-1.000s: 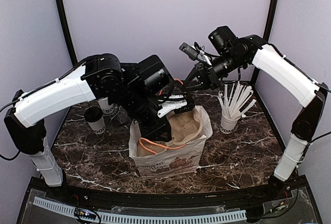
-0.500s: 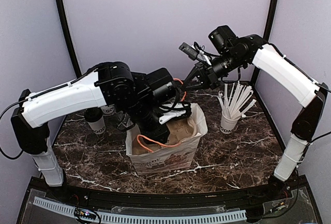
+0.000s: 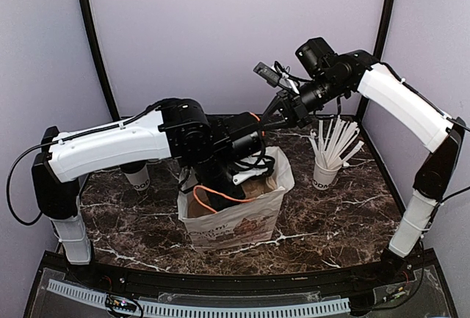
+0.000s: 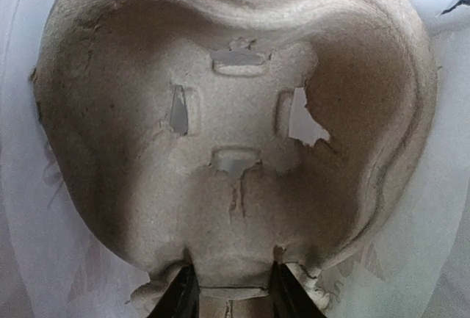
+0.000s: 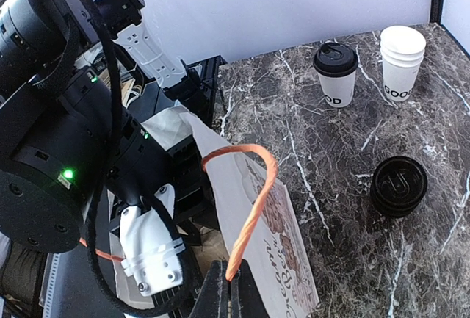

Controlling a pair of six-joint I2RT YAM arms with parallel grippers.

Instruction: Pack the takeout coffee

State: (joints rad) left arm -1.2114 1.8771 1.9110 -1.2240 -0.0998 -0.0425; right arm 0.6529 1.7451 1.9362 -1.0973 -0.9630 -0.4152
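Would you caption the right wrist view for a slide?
Right end effector pinching the orange bag handle; takeout coffee beyond.

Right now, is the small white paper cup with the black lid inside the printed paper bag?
No, the cup stands on the marble table.

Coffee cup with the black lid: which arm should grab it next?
Probably left: the coffee cup stands on that arm's side, and the right gripper is shut on the orange bag handle.

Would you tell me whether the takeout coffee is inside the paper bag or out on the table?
Out: the takeout coffee stands upright on the table, apart from the paper bag.
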